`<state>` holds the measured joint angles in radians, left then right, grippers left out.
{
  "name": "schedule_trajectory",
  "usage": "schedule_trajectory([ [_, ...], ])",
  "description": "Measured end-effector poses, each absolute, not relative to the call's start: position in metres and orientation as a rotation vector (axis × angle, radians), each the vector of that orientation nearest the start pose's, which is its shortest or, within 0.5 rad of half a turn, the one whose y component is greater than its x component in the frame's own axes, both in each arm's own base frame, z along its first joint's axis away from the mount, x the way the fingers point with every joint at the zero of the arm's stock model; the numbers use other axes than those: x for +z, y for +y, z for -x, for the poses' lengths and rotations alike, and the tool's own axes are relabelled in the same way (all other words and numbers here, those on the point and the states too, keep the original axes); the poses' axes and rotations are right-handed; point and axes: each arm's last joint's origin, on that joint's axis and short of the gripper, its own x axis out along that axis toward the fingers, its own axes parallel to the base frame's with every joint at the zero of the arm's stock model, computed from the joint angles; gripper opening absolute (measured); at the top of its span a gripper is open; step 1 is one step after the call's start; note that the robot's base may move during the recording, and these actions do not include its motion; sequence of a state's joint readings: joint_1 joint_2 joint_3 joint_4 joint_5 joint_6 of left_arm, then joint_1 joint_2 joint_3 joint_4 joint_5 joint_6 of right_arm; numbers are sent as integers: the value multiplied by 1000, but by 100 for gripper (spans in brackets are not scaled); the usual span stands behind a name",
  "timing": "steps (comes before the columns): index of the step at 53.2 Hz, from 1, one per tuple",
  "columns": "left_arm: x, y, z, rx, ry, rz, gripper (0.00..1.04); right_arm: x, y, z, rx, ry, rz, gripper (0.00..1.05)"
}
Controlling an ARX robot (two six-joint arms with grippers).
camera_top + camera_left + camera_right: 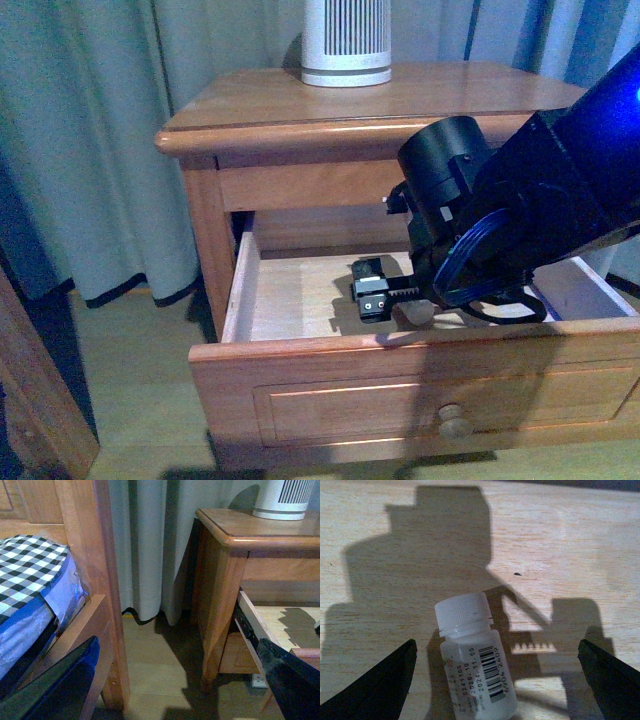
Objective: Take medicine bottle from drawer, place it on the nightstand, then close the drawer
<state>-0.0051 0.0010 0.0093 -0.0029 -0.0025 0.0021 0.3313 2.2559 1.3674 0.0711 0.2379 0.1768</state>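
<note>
Shows right gripper (496,647) fingers (380,682) spread either side of medicine bottle (476,672) lying in drawer (330,395); left gripper (177,645) fingers (55,690) likewise spread.

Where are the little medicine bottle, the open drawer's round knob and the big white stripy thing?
medicine bottle (476,667): right wrist view, on its labelled body below the cap.
drawer knob (455,421): front view, on the knob's round face.
white ribbed cylinder (346,45): front view, on its ribbed side.
</note>
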Motion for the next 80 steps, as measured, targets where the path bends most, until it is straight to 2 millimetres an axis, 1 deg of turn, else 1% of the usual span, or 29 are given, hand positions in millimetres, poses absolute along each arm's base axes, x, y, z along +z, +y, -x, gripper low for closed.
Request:
schedule_trajectory([
  [3, 166, 0, -97, -3, -6, -2, 98, 83, 144, -431, 18, 792, 61, 96],
  [9, 166, 0, -97, -3, -6, -2, 98, 84, 146, -432, 18, 786, 58, 81],
  [13, 166, 0, -97, -3, -6, -2, 98, 84, 147, -432, 18, 784, 58, 69],
  [27, 166, 0, -97, -3, -6, -2, 98, 85, 144, -434, 6, 769, 50, 32],
  [29, 166, 0, -97, -3, -6, -2, 98, 86, 143, -434, 5, 768, 48, 30],
  [34, 166, 0, -97, -3, -6, -2, 98, 89, 142, -434, 3, 764, 46, 29],
  [39, 166, 0, -97, -3, -6, -2, 98, 100, 140, -430, -4, 767, 31, 29],
  [42, 166, 0, -97, -3, -6, -2, 98, 116, 139, -425, -12, 766, 4, 29],
  [45, 166, 0, -97, -3, -6, -2, 98, 142, 138, -417, -15, 758, -38, 29],
  [46, 166, 0, -97, -3, -6, -2, 98, 155, 138, -412, -18, 755, -65, 29],
  [48, 166, 0, -97, -3, -6, -2, 98, 172, 138, -405, -16, 753, -96, 29],
  [51, 166, 0, -97, -3, -6, -2, 98, 190, 137, -397, -18, 749, -118, 29],
  [53, 166, 0, -97, -3, -6, -2, 98, 207, 136, -391, -21, 734, -135, 29],
  [57, 166, 0, -97, -3, -6, -2, 98, 232, 132, -382, -23, 694, -151, 29],
  [58, 166, 0, -97, -3, -6, -2, 98, 236, 131, -381, -24, 688, -154, 29],
  [60, 166, 0, -97, -3, -6, -2, 98, 251, 127, -377, -29, 653, -164, 29],
  [62, 166, 0, -97, -3, -6, -2, 98, 263, 123, -377, -38, 619, -166, 29],
  [65, 166, 0, -97, -3, -6, -2, 98, 279, 117, -379, -49, 568, -169, 29],
  [67, 166, 0, -97, -3, -6, -2, 98, 294, 110, -383, -69, 520, -168, 29],
  [71, 166, 0, -97, -3, -6, -2, 98, 314, 97, -391, -95, 457, -167, 29],
  [76, 166, 0, -97, -3, -6, -2, 98, 331, 79, -407, -133, 400, -161, 29],
  [80, 166, 0, -97, -3, -6, -2, 98, 337, 68, -423, -171, 371, -152, 29],
])
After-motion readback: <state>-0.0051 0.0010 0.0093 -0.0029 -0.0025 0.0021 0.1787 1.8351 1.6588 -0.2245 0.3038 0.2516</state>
